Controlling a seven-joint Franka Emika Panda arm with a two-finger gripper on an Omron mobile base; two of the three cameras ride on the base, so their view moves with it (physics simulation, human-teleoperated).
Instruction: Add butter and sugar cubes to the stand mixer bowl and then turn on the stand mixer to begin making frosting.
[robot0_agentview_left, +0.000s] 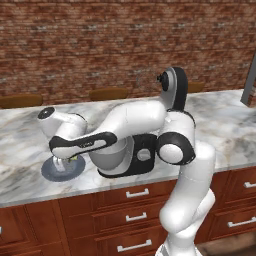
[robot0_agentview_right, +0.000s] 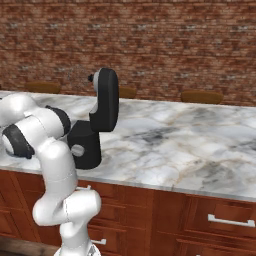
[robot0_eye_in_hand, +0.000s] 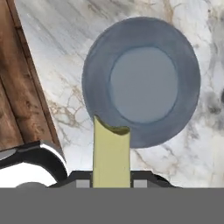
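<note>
While claw (robot0_eye_in_hand: 111, 183) grips one butter (robot0_eye_in_hand: 111, 153), one plate (robot0_eye_in_hand: 141, 81)

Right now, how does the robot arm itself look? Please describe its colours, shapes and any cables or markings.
The arm is made of smooth, rounded white segments joined by black bands at the joints. One joint near the mixer ends in a round grey cap. The forearm has a long black stripe along its side, and a rounded end cap with a dark centre. I see no cables and no markings.
</note>
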